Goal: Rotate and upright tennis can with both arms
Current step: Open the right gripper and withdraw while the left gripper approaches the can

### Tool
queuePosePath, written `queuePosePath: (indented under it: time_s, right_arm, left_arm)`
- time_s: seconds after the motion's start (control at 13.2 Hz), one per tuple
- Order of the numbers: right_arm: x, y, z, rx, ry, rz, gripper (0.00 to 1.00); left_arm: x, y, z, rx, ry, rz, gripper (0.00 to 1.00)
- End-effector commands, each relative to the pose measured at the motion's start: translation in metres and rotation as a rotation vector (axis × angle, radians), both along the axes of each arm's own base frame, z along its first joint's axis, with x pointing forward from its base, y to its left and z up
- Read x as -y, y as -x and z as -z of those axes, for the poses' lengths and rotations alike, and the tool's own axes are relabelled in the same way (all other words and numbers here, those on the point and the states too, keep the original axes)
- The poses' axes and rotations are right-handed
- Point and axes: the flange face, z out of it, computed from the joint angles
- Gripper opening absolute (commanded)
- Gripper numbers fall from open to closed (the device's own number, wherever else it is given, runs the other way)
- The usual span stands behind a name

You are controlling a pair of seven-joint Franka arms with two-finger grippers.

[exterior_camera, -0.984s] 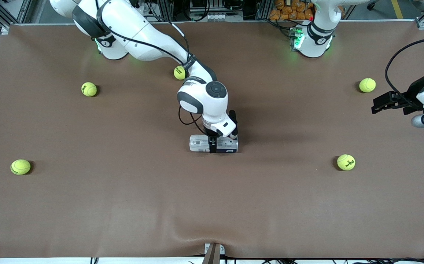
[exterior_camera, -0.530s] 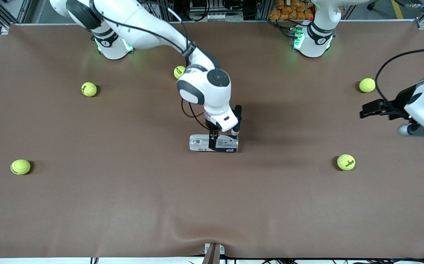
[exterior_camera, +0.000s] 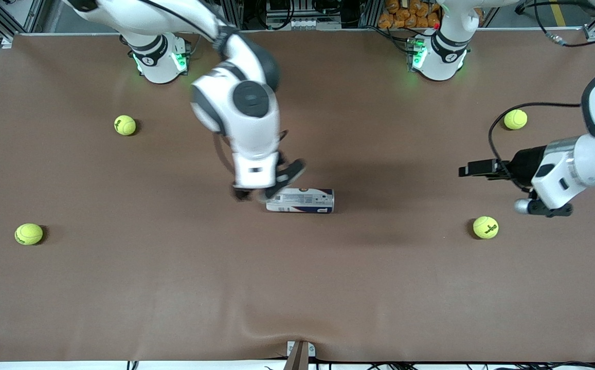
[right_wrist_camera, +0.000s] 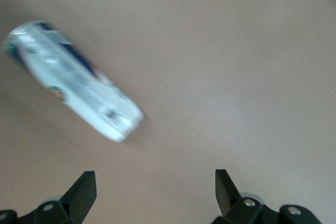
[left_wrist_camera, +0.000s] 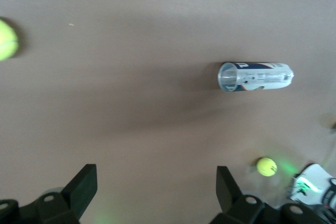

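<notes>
Front view: tennis can (exterior_camera: pixel 300 200) lies flat (both tools gape, empty).

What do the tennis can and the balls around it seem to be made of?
Tennis can: apparently clear glossy plastic; its open end looks see-through, with a printed white-and-blue label.
Tennis balls: probably fuzzy felt; matte yellow-green.
</notes>
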Motion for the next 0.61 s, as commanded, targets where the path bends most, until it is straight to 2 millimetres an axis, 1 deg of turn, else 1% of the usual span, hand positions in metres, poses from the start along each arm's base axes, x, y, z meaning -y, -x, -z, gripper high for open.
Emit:
queuePosePath:
  time_s: [0.0, 0.15, 0.23, 0.3, 0.38, 0.45, 0.53]
  right_arm:
    - [0.064, -0.004, -0.039, -0.054, 0.014, 0.226, 1.00]
    - [0.135, -0.023, -0.062, -0.097, 0.000, 0.364, 1.00]
    - [0.175, -0.032, -0.071, -0.107, -0.022, 0.438, 1.00]
    - [0.215, -0.035, -0.083, -0.123, -0.066, 0.514, 1.00]
    - [0.257, -0.035, -0.094, -0.134, -0.111, 0.574, 1.00]
    - [0.298, -0.037, -0.102, -0.135, -0.123, 0.587, 1.00]
    - [0.341, -0.038, -0.108, -0.152, -0.132, 0.568, 1.00]
  left_arm:
    - [0.008, -0.014, 0.026, -0.018, 0.081, -0.014, 1.00]
    - [0.007, -0.018, 0.043, -0.040, 0.141, -0.027, 1.00]
    - [0.007, -0.019, 0.050, -0.036, 0.159, -0.008, 1.00]
    - [0.010, -0.021, 0.054, -0.030, 0.187, -0.011, 1.00]
    - [0.017, -0.024, 0.062, -0.033, 0.214, -0.021, 1.00]
    - [0.022, -0.027, 0.075, -0.036, 0.237, -0.011, 1.00]
    - [0.036, -0.027, 0.088, -0.031, 0.263, 0.017, 1.00]
